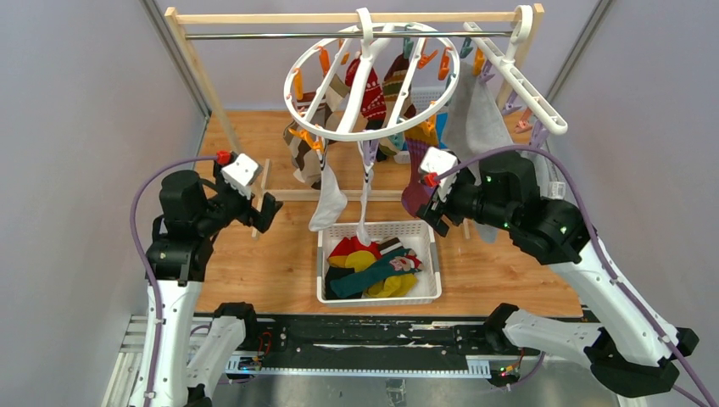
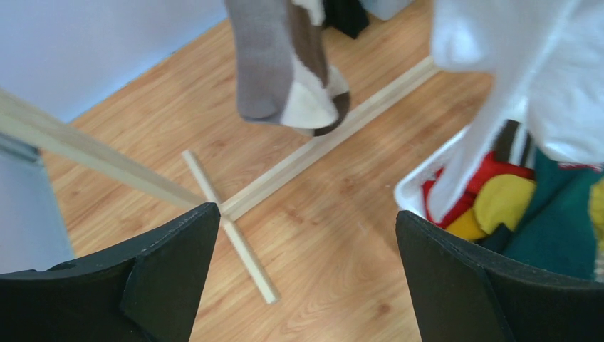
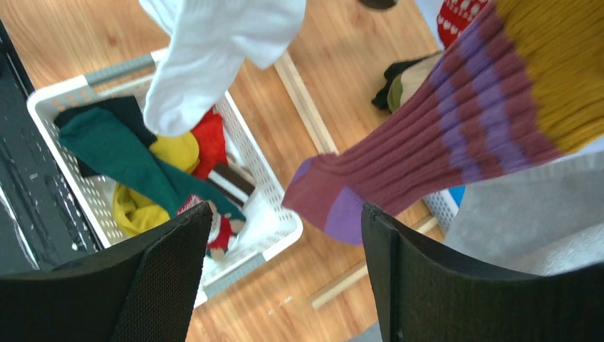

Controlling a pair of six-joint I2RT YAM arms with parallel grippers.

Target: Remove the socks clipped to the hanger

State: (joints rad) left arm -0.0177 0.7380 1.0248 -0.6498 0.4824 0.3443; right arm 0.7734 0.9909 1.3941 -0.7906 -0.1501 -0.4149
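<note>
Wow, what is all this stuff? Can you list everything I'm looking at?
rail: one, wood with a metal rod, at the back
round hanger: one, white with orange, teal and purple clips, hooked on the rail
hanging socks: several, exact count unclear; red patterned, white, brown-cream, maroon; clipped to the round hanger
clip rack: one, white, straight, right end of the rail
cloth: one, grey, under the clip rack
basket: one, white, below the round hanger
loose socks: a pile, red, yellow, teal, in the basket
table: one, wood
left fingers: black, open, empty
right fingers: black, open, by the maroon sock
</note>
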